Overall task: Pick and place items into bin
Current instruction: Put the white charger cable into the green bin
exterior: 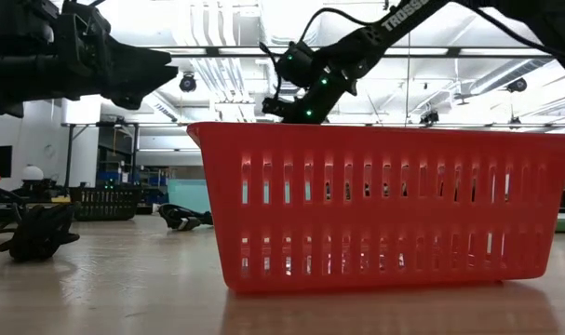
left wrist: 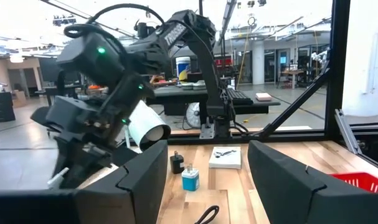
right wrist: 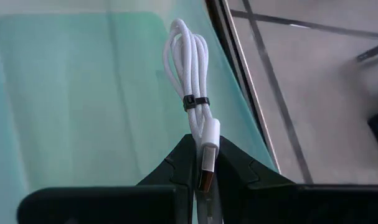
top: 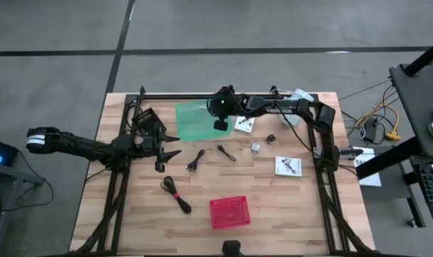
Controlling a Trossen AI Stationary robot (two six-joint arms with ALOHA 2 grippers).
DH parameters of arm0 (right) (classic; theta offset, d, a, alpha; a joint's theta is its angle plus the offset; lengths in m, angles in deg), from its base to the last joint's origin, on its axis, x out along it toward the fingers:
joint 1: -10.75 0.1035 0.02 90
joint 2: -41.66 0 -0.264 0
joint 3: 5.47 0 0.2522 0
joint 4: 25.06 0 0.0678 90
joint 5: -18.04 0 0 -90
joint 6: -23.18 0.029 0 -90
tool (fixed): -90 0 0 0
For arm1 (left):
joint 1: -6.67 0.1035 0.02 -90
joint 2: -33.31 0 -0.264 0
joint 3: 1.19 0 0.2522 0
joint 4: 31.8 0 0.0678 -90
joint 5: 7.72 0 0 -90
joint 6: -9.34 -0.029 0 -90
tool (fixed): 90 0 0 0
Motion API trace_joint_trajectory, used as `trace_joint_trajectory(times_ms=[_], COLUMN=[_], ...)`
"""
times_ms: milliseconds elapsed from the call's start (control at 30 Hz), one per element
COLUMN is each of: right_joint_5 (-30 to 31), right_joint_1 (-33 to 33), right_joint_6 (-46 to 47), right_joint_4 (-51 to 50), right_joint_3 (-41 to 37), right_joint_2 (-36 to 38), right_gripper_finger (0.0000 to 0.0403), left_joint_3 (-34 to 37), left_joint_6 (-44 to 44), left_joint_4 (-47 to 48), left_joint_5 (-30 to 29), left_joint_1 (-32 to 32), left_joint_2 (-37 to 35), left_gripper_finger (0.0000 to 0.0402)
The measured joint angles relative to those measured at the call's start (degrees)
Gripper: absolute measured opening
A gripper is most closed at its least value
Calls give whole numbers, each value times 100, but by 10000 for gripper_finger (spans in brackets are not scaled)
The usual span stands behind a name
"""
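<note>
My right gripper point(top: 220, 123) hangs over the green mat point(top: 195, 120) at the table's far side and is shut on a white coiled cable point(right wrist: 189, 68) bound by a black tie. My left gripper point(top: 175, 145) hovers open over the left half of the table and touches nothing. Black coiled cables point(top: 175, 194) point(top: 196, 160) point(top: 226, 152) lie flat on the wood. Two white cards point(top: 245, 124) point(top: 288, 165) and small parts point(top: 256, 148) point(top: 270, 138) lie right of centre. The red bin point(top: 229, 212) stands at the near edge. My right gripper pinches the white cable between its two fingers at the plug end point(right wrist: 207, 155). The fingers lie along the cable. The tied coil sticks out past the fingertips point(right wrist: 179, 155), above the green mat point(right wrist: 83, 93), lifted clear.
A black metal frame point(top: 202, 95) runs round the table's edges. The red bin point(exterior: 375, 205) fills the front of the low view. A white cylinder point(left wrist: 145, 127) shows behind the right arm. Bare wood lies between the bin and the cables.
</note>
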State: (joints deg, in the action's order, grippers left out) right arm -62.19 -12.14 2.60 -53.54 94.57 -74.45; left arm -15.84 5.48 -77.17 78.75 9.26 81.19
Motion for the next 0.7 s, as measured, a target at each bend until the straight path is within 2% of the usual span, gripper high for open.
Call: trace_joint_trajectory(times_ms=[67, 233, 300, 567, 700], right_joint_5=[-184, -1455, -1773, -2216, -2235], right_joint_1=[-97, -402, -511, -869, -948], right_joint_6=[-125, -262, -271, -60, 65], right_joint_4=[-40, -11, -9, 8, 32], right_joint_3=[19, 51, 53, 53, 53], right_joint_2=[0, 0, 0, 0, 0], right_gripper_finger=[29, 29, 29, 29, 29], left_joint_3=[0, 0, 0, 0, 0], left_joint_6=[0, 0, -1, -2, -2], left_joint_4=[-1, 3, -7, -38, -40], left_joint_5=[-1, 0, 0, 0, -2], left_joint_1=[0, 0, 0, 0, 1], left_joint_2=[0, -2, 1, 0, 0], left_gripper_finger=[207, 207, 207, 207, 207])
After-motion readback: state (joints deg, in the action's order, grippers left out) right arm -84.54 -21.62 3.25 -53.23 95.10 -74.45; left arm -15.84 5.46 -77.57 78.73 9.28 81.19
